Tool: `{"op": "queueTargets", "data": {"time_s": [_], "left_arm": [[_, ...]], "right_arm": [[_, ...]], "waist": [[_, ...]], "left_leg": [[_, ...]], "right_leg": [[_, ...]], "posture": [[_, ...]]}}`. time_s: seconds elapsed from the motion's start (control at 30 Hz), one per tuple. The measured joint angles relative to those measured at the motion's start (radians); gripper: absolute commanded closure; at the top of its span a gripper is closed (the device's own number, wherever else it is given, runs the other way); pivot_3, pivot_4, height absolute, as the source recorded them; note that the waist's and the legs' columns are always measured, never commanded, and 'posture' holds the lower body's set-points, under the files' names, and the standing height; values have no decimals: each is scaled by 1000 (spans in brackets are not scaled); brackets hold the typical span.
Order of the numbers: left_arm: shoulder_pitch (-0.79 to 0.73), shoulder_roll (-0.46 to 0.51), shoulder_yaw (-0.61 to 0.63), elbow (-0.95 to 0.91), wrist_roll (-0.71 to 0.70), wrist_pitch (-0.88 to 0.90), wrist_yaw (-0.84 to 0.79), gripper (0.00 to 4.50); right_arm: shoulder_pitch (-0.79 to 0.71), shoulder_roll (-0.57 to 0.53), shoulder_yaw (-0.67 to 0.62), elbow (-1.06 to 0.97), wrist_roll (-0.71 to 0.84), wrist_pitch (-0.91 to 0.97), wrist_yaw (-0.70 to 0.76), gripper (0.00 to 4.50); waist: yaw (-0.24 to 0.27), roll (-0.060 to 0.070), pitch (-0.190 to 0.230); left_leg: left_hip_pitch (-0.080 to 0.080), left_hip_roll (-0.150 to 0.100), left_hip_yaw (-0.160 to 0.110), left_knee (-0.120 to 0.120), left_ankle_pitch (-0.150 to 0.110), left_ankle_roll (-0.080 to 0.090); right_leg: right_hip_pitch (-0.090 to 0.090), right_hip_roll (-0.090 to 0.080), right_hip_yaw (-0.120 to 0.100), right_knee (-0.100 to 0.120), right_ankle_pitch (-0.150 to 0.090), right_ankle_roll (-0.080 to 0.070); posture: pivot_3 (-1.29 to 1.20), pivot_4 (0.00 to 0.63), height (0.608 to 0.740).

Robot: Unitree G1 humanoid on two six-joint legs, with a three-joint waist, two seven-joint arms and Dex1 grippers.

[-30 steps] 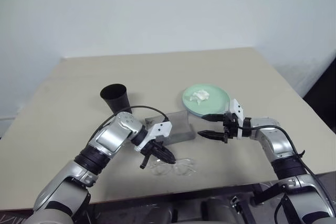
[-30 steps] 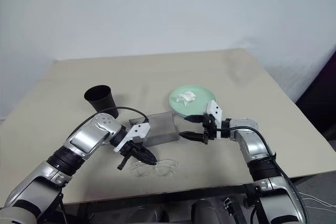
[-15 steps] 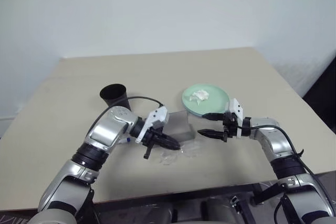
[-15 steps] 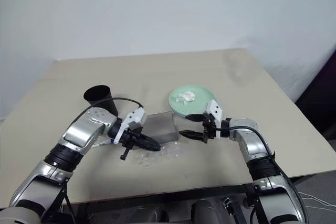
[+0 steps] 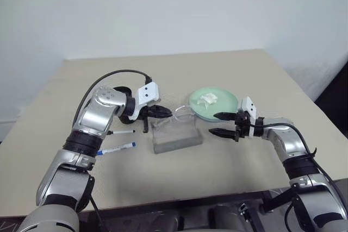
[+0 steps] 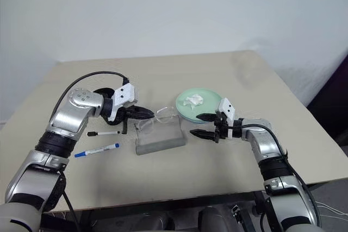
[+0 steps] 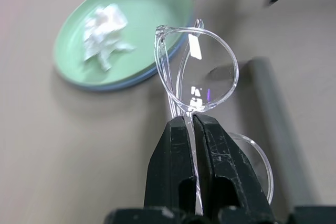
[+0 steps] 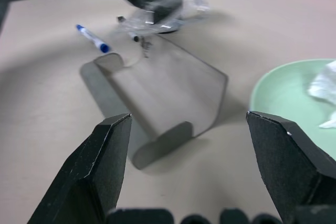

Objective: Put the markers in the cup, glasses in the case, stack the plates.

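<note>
My left gripper [image 5: 163, 112] is shut on the clear glasses [image 7: 210, 72] at the bridge. It holds them in the air just above the far edge of the open grey case [image 5: 175, 135]. The black cup [image 6: 100, 94] stands behind my left wrist, mostly hidden. Two markers lie left of the case, one black-capped [image 5: 120, 132] and one blue-capped [image 5: 117, 148]. The mint green plate [image 5: 223, 104] sits to the right of the case with a blue rim [image 7: 123, 83] showing under it. My right gripper [image 5: 213, 124] hovers open beside the case's right end.
A crumpled white scrap [image 5: 207, 99] lies on the green plate. The beige table [image 5: 228, 71] has bare room at the back and along the front edge. A black cable arcs over my left forearm.
My left gripper has lifted the glasses off the table in front of the case and carried them up and back over it. This uncovered the two markers. The right arm has shifted slightly.
</note>
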Motion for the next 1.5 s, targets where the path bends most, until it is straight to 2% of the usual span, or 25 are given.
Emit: {"op": "queueTargets", "data": {"time_s": [0.37, 0.6, 1.03, 1.5], "left_arm": [[-6, -79, -87, 53, 116, -135, -1, 4492], [-6, -81, -120, 48, 174, -143, -5, 4492], [36, -57, -133, -29, 202, -145, -20, 4492], [45, -66, -147, 11, 249, -154, -2, 4492]], "right_arm": [[7, -1, -10, -24, 1, 12, -6, 715], [20, -1, -10, -40, 1, 13, -17, 715], [19, 5, -10, -46, -1, 5, -27, 715], [17, 15, -6, -33, -4, -16, -32, 715]], "waist": [[-1, 0, 0], [0, 0, 0], [0, 0, 0], [0, 0, 0]], "left_leg": [[0, 0, 0, 0, 0, 0], [0, 0, 0, 1, 0, 0], [0, 0, 0, 1, 0, 0], [0, 0, 0, 1, 0, 0]], "right_leg": [[0, 0, 0, 0, 0, 1], [0, 0, 0, 0, 1, 1], [0, 0, 0, 0, 1, 1], [0, 0, 0, 1, 1, 1]], "posture": [[0, 0, 740], [0, 0, 740], [0, 0, 740], [0, 0, 740]]}}
